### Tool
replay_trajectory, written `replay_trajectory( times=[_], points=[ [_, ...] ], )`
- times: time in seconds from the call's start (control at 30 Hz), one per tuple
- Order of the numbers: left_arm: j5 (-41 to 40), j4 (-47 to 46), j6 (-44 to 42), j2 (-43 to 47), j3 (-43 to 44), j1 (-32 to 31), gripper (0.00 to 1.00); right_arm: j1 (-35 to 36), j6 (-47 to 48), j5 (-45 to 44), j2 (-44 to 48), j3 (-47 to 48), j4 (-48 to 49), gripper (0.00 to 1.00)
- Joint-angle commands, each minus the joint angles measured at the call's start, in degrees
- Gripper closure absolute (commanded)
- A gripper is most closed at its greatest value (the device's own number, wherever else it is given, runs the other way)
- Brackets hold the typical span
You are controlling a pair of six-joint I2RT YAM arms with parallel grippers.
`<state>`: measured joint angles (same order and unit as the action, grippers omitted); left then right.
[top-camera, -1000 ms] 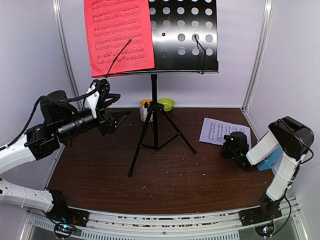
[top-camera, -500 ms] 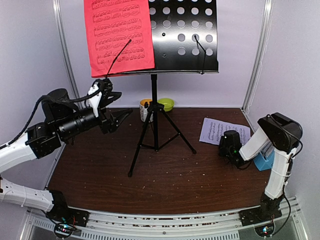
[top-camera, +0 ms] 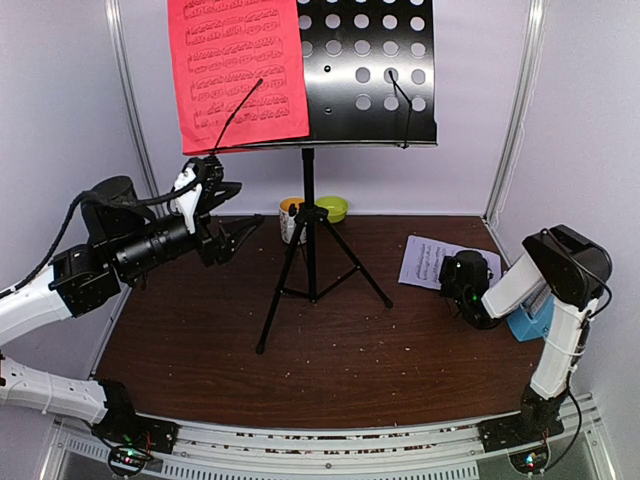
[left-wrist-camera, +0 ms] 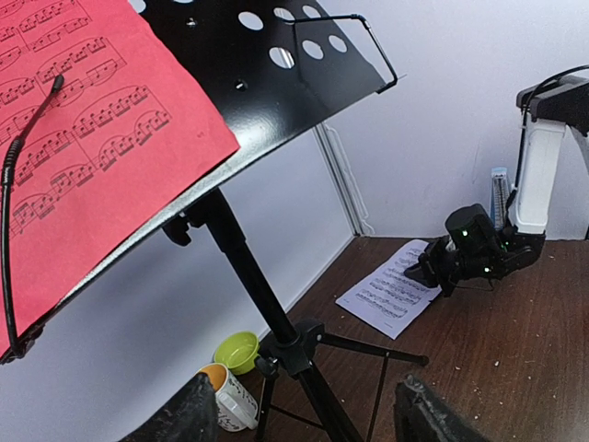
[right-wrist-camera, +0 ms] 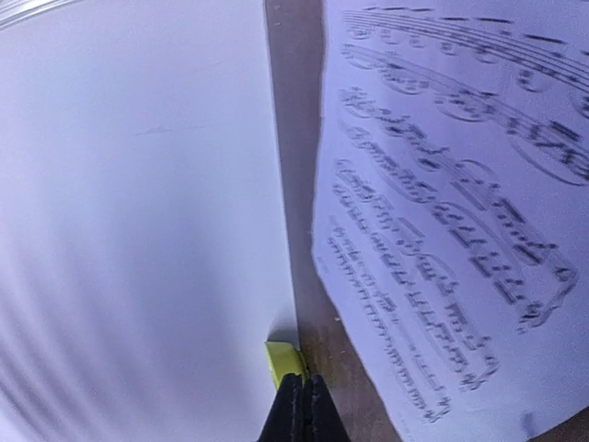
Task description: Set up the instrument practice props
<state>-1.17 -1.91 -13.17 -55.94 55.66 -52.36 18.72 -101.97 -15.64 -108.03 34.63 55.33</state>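
The black music stand point(top-camera: 309, 230) is upright mid-table, and a red sheet-music page point(top-camera: 238, 70) rests on the left half of its perforated desk point(top-camera: 370, 70). A pale lilac page point(top-camera: 430, 262) lies flat on the table at the right. My right gripper point(top-camera: 450, 274) is low at that page's near edge; in the right wrist view its jaws point(right-wrist-camera: 299, 405) are pressed together with nothing between them, the page point(right-wrist-camera: 442, 230) to their right. The light-blue metronome point(top-camera: 530, 318) is partly hidden behind the right arm. My left gripper point(top-camera: 232, 210) hangs open in the air, left of the stand.
A white-and-orange mug point(top-camera: 290, 215) and a small green bowl point(top-camera: 332, 208) sit behind the stand's tripod legs point(top-camera: 330, 270), near the back wall. White walls and metal posts close in the table on the left, back and right. Crumbs dot the brown tabletop point(top-camera: 330, 350).
My right gripper has shut and shifted slightly up and left, toward the lilac page. The left arm has barely moved and remains open.
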Motion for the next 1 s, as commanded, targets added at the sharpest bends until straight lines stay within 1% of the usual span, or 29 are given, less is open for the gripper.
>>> replay_trajectory(
  times=[0.0,0.03,0.1,0.13,0.17,0.2,0.23,0.27,0.3,0.37,0.4,0.43,0.57,0.67,0.73,0.8,0.87,0.97],
  points=[
    [-0.1,-1.6,0.2,0.6,1.5,-0.2,0.32,-0.7,8.7,2.4,6.0,0.2,1.8,1.0],
    [-0.2,-1.7,0.3,0.7,1.5,-0.2,0.32,-0.7,10.0,3.2,8.0,0.2,-1.0,1.0],
    [-0.2,-1.8,0.4,1.0,1.3,-0.2,0.32,-0.7,10.6,4.3,11.7,-0.7,-6.8,0.82],
    [-0.3,-2.0,0.5,1.1,1.1,-0.2,0.32,-0.7,10.2,5.0,13.2,-1.5,-8.1,0.7],
    [-0.2,-2.3,0.6,1.1,0.9,-0.2,0.32,-0.7,9.4,6.0,14.5,-2.5,-8.8,0.55],
    [-0.1,-2.6,0.6,1.2,0.7,-0.2,0.32,-0.7,8.5,7.0,15.8,-4.1,-9.1,0.38],
    [0.1,-2.7,0.7,1.3,0.6,-0.2,0.32,-0.8,7.9,8.3,17.2,-5.2,-9.7,0.25],
    [0.1,-3.0,0.7,1.3,0.5,-0.2,0.32,-0.7,6.9,9.4,18.6,-6.3,-10.7,0.17],
    [0.3,-3.0,0.8,1.3,0.5,-0.2,0.32,-0.6,6.7,10.3,20.0,-7.1,-11.9,0.15],
    [0.4,-3.3,0.9,1.4,0.3,-0.2,0.32,-0.4,5.5,11.5,23.4,-9.0,-15.3,0.04],
    [0.4,-3.5,0.9,1.4,0.1,-0.2,0.32,-0.1,5.1,11.4,25.3,-9.7,-17.1,0.01],
    [0.5,-3.6,0.9,1.4,0.0,-0.2,0.32,0.1,4.6,11.2,27.1,-10.4,-19.0,0.0],
    [0.9,-5.0,1.4,1.6,-0.8,-0.2,0.32,0.6,5.1,7.6,31.1,-12.1,-22.4,0.0],
    [1.2,-5.3,1.8,1.6,-0.9,-0.2,0.32,0.5,2.2,7.5,28.4,-12.0,-23.7,0.0],
    [1.2,-5.6,1.9,1.8,-1.0,-0.2,0.32,0.5,-1.9,9.9,24.5,-12.1,-21.5,0.02],
    [1.4,-5.8,2.1,2.1,-0.9,-0.2,0.32,0.6,-5.1,12.3,20.9,-12.2,-17.3,0.03],
    [1.5,-5.8,2.3,2.6,-1.0,-0.2,0.32,1.2,-7.2,12.8,19.3,-11.8,-16.2,0.03],
    [1.4,-6.2,2.6,3.5,-1.8,-0.2,0.32,1.9,-8.1,10.5,19.8,-9.9,-20.6,0.02]
  ],
)
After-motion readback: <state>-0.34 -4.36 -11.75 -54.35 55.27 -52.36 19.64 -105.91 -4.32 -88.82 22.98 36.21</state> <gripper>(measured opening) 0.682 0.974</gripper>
